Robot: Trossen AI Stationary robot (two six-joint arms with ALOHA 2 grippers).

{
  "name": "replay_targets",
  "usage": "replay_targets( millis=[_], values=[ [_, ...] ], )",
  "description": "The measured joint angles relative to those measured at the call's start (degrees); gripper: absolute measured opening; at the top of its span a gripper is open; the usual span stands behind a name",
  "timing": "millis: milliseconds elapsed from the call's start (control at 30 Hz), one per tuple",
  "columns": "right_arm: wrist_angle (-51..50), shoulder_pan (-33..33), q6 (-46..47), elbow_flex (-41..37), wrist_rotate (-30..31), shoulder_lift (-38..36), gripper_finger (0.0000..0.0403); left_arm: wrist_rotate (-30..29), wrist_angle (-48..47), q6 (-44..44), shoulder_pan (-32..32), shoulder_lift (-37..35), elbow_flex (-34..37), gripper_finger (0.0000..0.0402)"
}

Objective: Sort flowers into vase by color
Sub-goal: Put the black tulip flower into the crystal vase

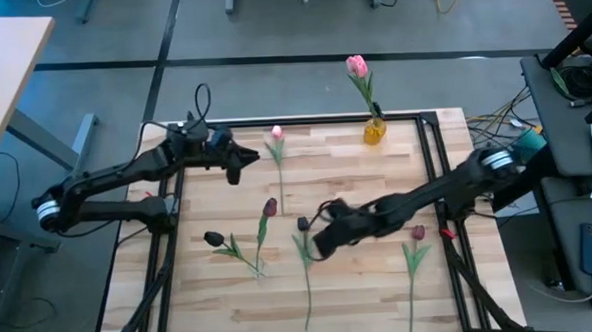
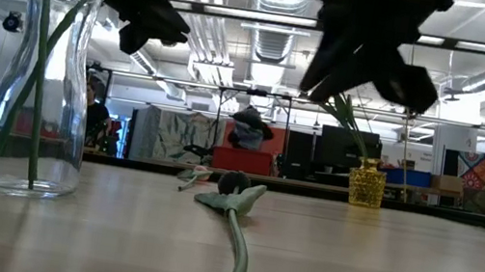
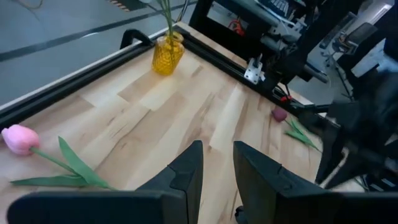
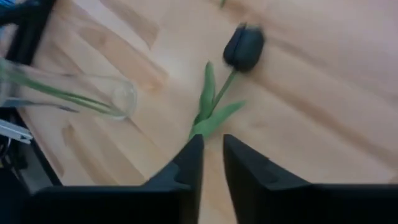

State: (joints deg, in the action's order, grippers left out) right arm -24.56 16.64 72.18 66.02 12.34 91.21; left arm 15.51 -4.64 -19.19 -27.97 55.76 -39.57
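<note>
With the right tool (image 1: 317, 241) nearly closed and empty above the desk (image 1: 381, 282) centre, you were at the pick step over the dark tulip (image 4: 244, 46); next, descend onto its stem, while the left tool (image 1: 238, 167) waited slightly parted at far left.

pink tulip (image 1: 357, 64), amber vase (image 1: 375, 132), dark maroon tulip (image 4: 244, 46)

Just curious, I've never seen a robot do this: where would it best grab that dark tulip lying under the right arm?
Probably the thin green stem just below the dark tulip, above the leaves, coming straight down from above. It lies flat, and the right end effector hovers close, fingers slightly apart; the head looks bulky and soft.
</note>
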Motion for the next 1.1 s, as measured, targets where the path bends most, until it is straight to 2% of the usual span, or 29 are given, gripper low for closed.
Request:
replay_targets(
  millis=[267,433,800,1000,1100],
  values=[
    [-1.5,0.2,4.8,12.3,-4.4,14.9,0.0168,0.0,-2.5,1.6,0.0,-3.6,0.0,0.0074],
    [-8.5,-0.5,7.8,19.3,-6.8,21.9,0.0185,0.0,-3.8,2.2,-0.1,-5.2,0.0,0.0074],
    [-13.6,-0.9,9.2,27.9,-10.9,31.0,0.0138,-0.1,-6.8,2.2,-0.2,-7.9,0.2,0.0075],
    [-14.9,-0.9,7.5,29.6,-10.5,32.4,0.0058,-1.2,-7.4,2.2,-0.2,-8.9,0.4,0.0075],
    [-17.1,-0.9,6.9,30.3,-7.1,31.6,0.0019,-1.5,-7.9,2.2,-0.3,-9.4,0.4,0.0075]
  ],
)
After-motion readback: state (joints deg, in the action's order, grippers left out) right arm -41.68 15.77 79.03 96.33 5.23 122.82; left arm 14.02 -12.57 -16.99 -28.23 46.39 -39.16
